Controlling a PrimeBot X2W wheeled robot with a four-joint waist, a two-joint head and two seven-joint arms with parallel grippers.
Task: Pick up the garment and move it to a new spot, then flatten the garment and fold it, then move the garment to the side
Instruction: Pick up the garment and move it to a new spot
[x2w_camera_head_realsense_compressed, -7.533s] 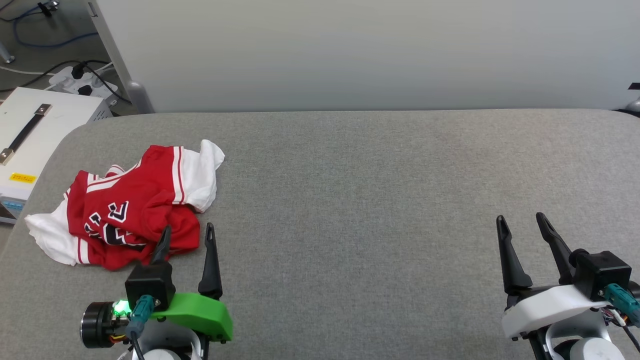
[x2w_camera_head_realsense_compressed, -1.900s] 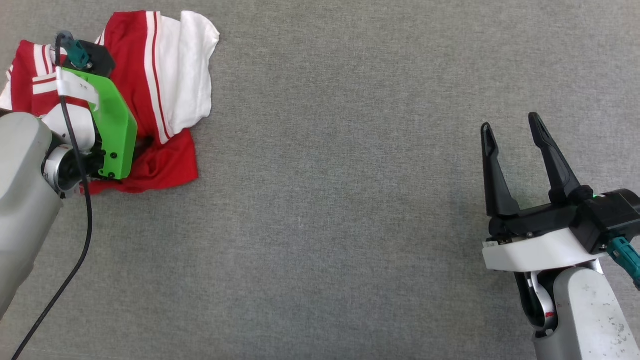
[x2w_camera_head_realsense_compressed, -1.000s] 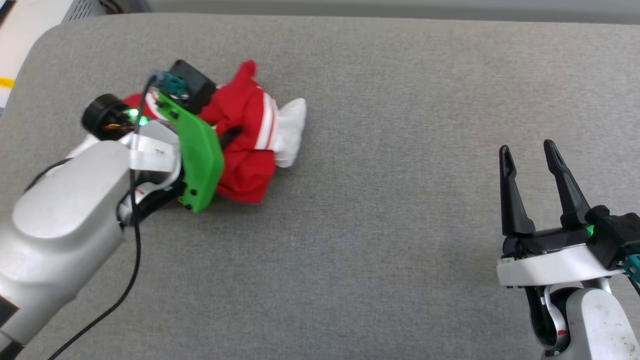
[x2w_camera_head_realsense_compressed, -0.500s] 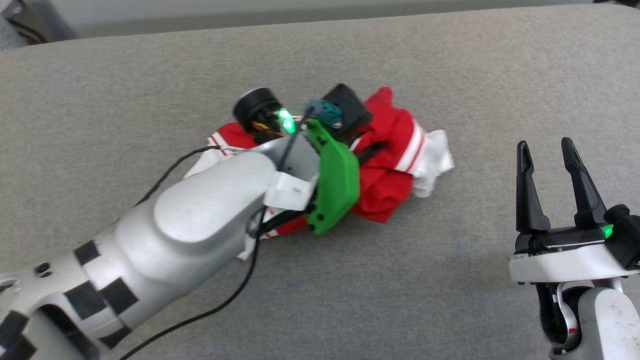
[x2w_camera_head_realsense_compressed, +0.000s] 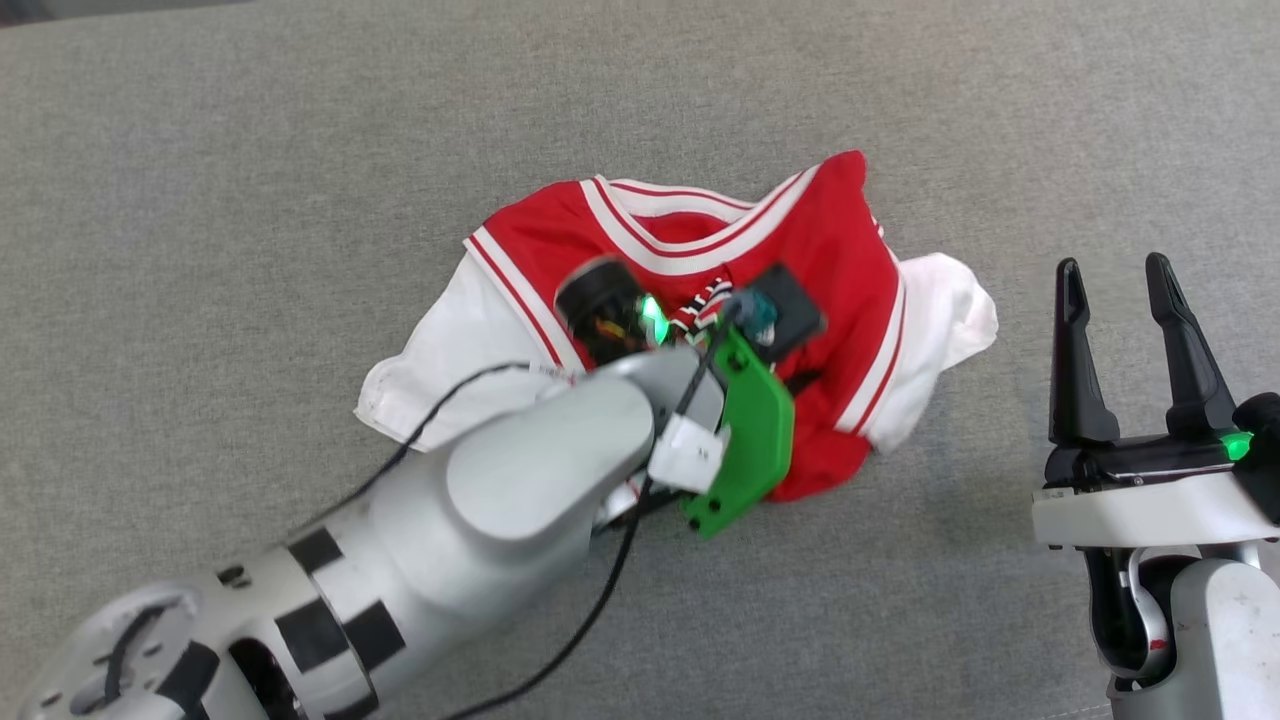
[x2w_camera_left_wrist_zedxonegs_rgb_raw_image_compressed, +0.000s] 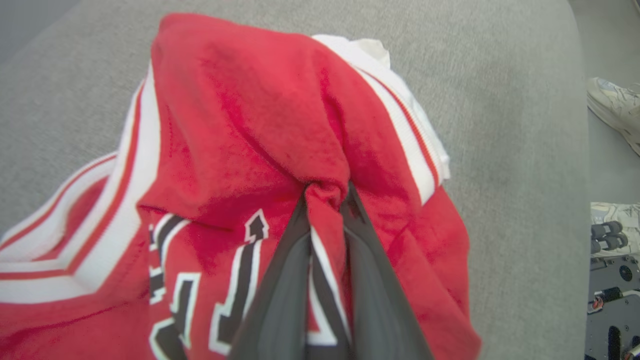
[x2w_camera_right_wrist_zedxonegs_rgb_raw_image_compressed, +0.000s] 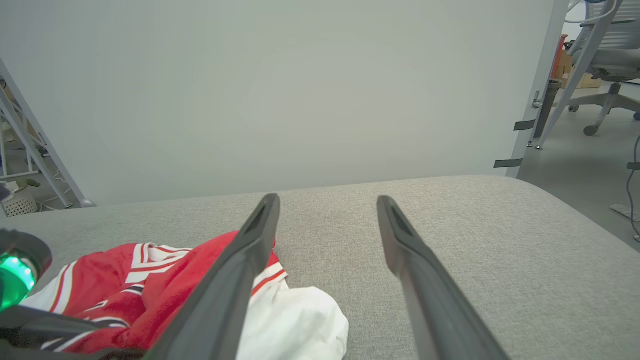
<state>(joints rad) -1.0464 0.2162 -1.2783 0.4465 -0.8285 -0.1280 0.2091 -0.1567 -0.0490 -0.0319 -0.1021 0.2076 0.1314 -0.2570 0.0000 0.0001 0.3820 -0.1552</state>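
Garment (x2w_camera_head_realsense_compressed: 830, 240) lies crumpled on grey fabric surface (x2w_camera_head_realsense_compressed: 250, 150), approx mid head view, a bit R of centre. Striped V collar is toward far side, white sleeves out to L & R. L gripper (x2w_camera_left_wrist_zedxonegs_rgb_raw_image_compressed: 326, 189) is on it from above, fingers pinched tight on a fold of red cloth. L wrist view shows the cloth bunched & puckered at the tips, w/ a strip of white-edged print caught between them. Lettering is black w/ white edge; only part strokes show, creased, can't read a word. In head view the chest print is mostly under the arm. Green plastic mount (x2w_camera_head_realsense_compressed: 752, 440) sits on L wrist, w/ a white tag (x2w_camera_head_realsense_compressed: 690, 455) beside it, print too small to read. Green LED (x2w_camera_head_realsense_compressed: 652, 312) is lit; black cable (x2w_camera_head_realsense_compressed: 560, 650) runs down past the forearm. R gripper (x2w_camera_head_realsense_compressed: 1112, 268) at lower R has fingers spread wide, nothing between them, tips clear of the cloth. R sleeve is near its L finger but apart. R wrist view: garment low L, pale wall panel (x2w_camera_right_wrist_zedxonegs_rgb_raw_image_compressed: 300, 90) behind the surface, office chair (x2w_camera_right_wrist_zedxonegs_rgb_raw_image_compressed: 607, 60) far R. Pale shoe (x2w_camera_left_wrist_zedxonegs_rgb_raw_image_compressed: 612, 102) on floor at R edge of L wrist view.
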